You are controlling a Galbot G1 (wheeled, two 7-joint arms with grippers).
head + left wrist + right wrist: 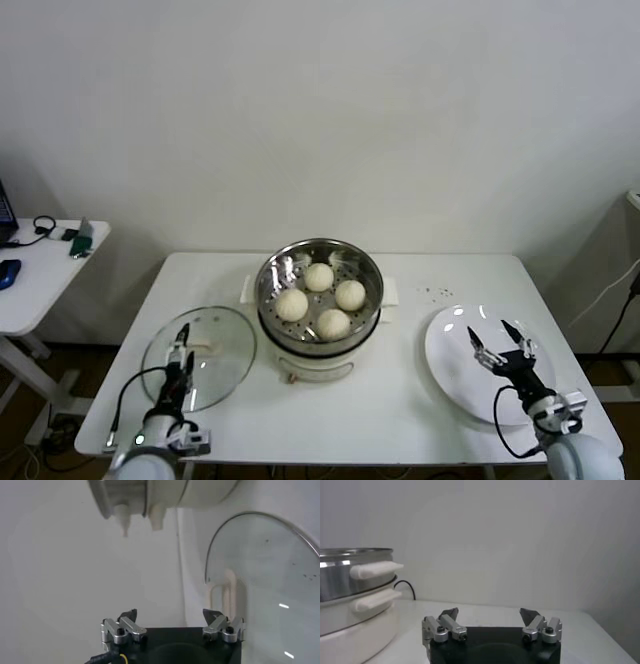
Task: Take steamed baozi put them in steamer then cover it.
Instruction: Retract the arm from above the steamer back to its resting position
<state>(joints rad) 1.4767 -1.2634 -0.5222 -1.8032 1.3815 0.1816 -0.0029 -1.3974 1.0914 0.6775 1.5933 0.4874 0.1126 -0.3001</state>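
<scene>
Four steamed baozi (320,297) sit in the steamer (319,262) at tabletop (400,400) centre. Cover (199,357) lies flat to its left, off the steamer. Left gripper (183,338) hovers over the cover's handle, jaws wide, empty. Right gripper (500,340) over white plate (455,380), jaws wide, empty.

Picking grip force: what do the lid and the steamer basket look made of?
The lid looks like clear glass with a thin metal rim: the table shows through it. The steamer basket looks like polished stainless steel: shiny, reflective walls and a perforated floor.
</scene>
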